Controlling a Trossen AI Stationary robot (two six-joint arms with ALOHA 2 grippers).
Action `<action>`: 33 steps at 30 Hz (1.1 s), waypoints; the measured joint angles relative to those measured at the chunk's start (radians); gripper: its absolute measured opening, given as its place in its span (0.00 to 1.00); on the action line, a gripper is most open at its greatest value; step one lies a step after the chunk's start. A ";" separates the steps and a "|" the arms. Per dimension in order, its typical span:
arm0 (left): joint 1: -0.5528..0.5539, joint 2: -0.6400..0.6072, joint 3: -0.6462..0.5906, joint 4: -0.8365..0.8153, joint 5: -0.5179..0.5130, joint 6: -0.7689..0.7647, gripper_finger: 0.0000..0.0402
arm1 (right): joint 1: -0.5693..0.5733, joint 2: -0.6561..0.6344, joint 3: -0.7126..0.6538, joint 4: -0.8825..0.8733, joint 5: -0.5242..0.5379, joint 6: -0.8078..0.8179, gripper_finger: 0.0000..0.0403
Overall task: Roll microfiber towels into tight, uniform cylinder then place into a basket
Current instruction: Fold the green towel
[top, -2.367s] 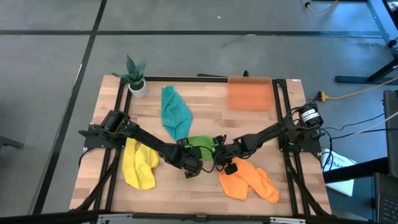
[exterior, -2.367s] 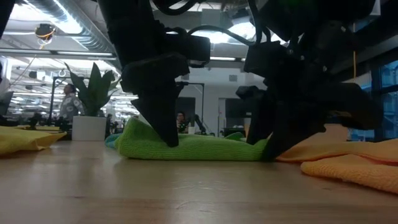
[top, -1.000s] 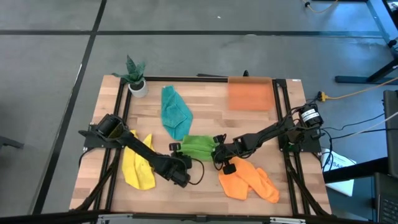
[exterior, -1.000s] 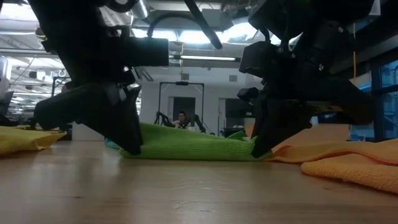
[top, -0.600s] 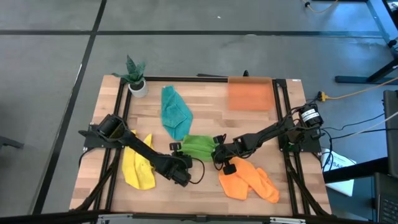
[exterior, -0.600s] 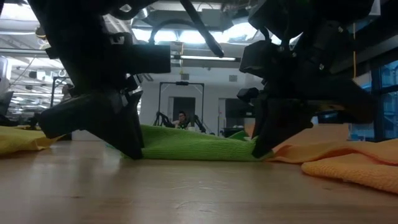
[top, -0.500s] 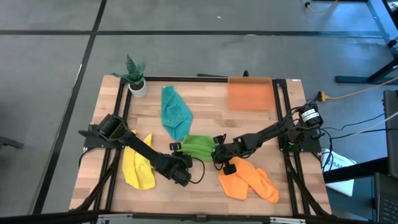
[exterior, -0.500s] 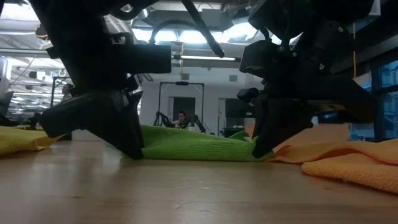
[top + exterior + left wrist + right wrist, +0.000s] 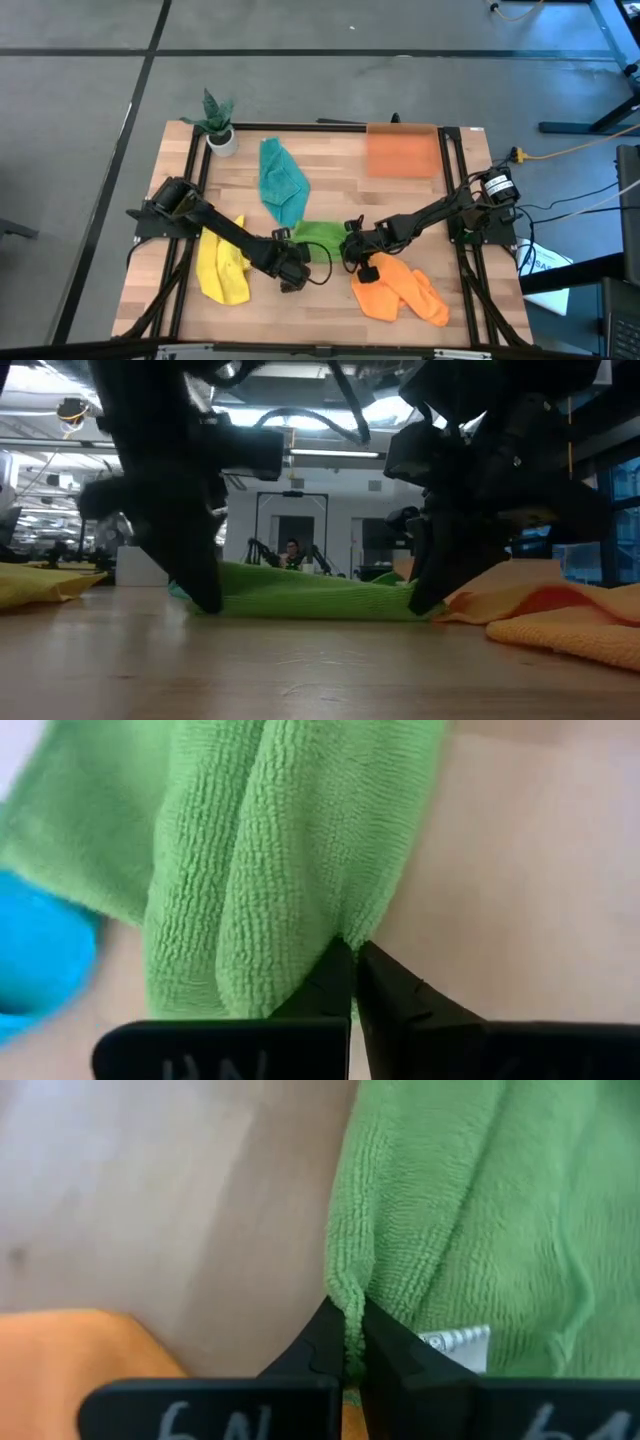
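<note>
The bright green towel lies bunched in folds on the wooden table's middle, also seen in the low view. My left gripper stands at its near left end, shut on it. My right gripper stands at its near right end, shut on it. The yellow towel lies near left, the teal towel far of the middle, and the orange towel near right. The orange basket stands at the far right. My left gripper pinches the green towel's edge at its left end between its two fingertips, where a fold ends. The fingers point down from above. How many layers, I cannot tell. The towel lies on the table. My right gripper pinches a raised fold at the green towel's right edge between its two fingertips, beside a white label. The fingers point down from above. The towel rests on the table between the two grippers.
A small potted plant stands at the far left corner. The orange towel lies right beside my right gripper. Bare wood shows near the front edge and between the teal towel and the basket.
My left gripper has gone left, away from the green towel's middle, and has just shut on the towel. My right gripper has kept its place.
</note>
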 joint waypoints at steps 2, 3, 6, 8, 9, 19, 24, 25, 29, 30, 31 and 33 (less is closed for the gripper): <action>0.015 -0.032 0.000 0.002 0.076 -0.001 0.00 | 0.000 0.000 0.000 0.001 -0.030 0.041 0.03; 0.025 -0.049 0.000 0.002 0.110 -0.007 0.00 | 0.000 -0.001 0.000 0.000 -0.042 0.061 0.03; 0.059 -0.089 0.000 -0.002 0.165 -0.063 0.00 | -0.003 -0.015 0.000 -0.010 -0.063 0.127 0.03; 0.078 -0.110 0.000 -0.007 0.175 -0.119 0.00 | -0.008 -0.029 0.000 -0.010 -0.087 0.168 0.03; 0.087 -0.121 0.000 -0.007 0.181 -0.148 0.00 | -0.013 -0.039 -0.001 -0.013 -0.105 0.187 0.03; 0.207 -0.138 0.001 -0.006 0.351 -0.343 0.00 | -0.086 -0.068 -0.002 -0.042 -0.202 0.405 0.03; 0.273 -0.138 0.002 -0.005 0.420 -0.362 0.00 | -0.136 -0.068 -0.002 -0.041 -0.296 0.504 0.03; 0.286 -0.138 0.002 -0.005 0.441 -0.362 0.00 | -0.144 -0.068 -0.002 -0.042 -0.306 0.527 0.03; 0.330 -0.132 0.002 -0.003 0.494 -0.366 0.00 | -0.179 -0.068 -0.002 -0.042 -0.337 0.635 0.03; 0.338 -0.132 0.002 -0.002 0.491 -0.366 0.00 | -0.186 -0.068 -0.002 -0.044 -0.338 0.663 0.03; 0.346 -0.132 0.003 -0.002 0.486 -0.366 0.00 | -0.191 -0.068 -0.002 -0.053 -0.331 0.687 0.03; 0.361 -0.132 0.003 -0.002 0.463 -0.366 0.00 | -0.199 -0.068 -0.002 -0.070 -0.308 0.712 0.03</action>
